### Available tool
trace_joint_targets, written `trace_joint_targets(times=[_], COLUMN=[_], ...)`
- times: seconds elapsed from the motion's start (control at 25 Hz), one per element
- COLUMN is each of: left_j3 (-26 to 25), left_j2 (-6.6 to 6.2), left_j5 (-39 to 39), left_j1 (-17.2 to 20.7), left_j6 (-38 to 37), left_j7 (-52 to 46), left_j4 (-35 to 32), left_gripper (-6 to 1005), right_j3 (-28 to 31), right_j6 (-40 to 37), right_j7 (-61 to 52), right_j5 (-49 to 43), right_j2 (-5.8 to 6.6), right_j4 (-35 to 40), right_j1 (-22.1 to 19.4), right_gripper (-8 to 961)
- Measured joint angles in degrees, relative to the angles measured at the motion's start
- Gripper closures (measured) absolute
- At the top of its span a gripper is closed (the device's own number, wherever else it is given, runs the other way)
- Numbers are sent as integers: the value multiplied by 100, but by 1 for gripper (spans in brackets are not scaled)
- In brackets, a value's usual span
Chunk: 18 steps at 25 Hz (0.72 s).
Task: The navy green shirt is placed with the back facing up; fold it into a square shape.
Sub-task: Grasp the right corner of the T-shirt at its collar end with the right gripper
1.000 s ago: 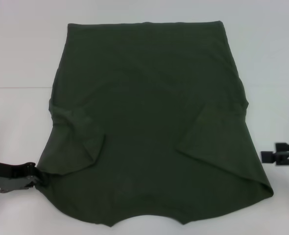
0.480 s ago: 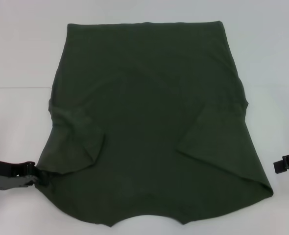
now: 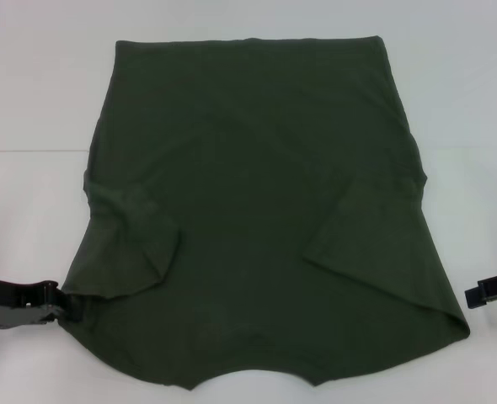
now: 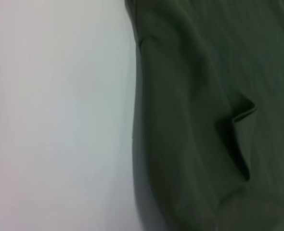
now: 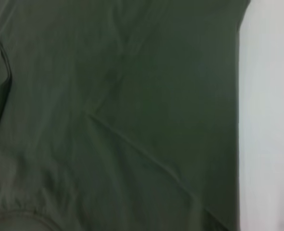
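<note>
The navy green shirt (image 3: 257,210) lies flat on the white table (image 3: 29,101), both sleeves folded in onto its body and its straight hem at the far side. My left gripper (image 3: 61,303) is low at the shirt's near-left edge and touches the fabric there. My right gripper (image 3: 472,295) is open and empty over bare table, just off the shirt's near-right edge. The left wrist view shows the shirt's edge and a folded sleeve corner (image 4: 204,96). The right wrist view is mostly filled with the shirt's fabric (image 5: 108,120) and a diagonal crease.
A faint seam in the table surface (image 3: 29,151) runs across at mid-height on the left. Bare white table lies on both sides of the shirt and beyond its far hem.
My right gripper has come down beside the shirt's right edge, moving toward the near side. My left gripper has stayed at the shirt's near-left edge. The shirt has not shifted.
</note>
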State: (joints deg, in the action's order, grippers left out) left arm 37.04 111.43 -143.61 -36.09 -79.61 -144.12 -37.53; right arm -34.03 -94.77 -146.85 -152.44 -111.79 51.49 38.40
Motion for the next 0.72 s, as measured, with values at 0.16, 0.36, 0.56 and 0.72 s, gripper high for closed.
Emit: trace_joint_targets(times=[0.16, 0.36, 0.56, 0.72], left_j3=[-2, -4, -4, -4], left_j2=[1, 1, 1, 2], left_j5=[0, 0, 3, 5], left_j1=[13, 15, 11, 9], left_j6=[23, 45, 49, 52], left_j7=[13, 19, 24, 24], left_j4=[0, 0, 0, 0], left_gripper=[940, 940, 940, 939], right_j3=[-27, -90, -135, -155], right_j6=[157, 395, 580, 631], right_j7=[49, 72, 100, 130], right_j5=[7, 10, 14, 14], right_j2=[-22, -35, -43, -92], right_j4=[-154, -435, -601, -612], right_j1=[5, 24, 34, 27], right_gripper=[60, 41, 32, 27])
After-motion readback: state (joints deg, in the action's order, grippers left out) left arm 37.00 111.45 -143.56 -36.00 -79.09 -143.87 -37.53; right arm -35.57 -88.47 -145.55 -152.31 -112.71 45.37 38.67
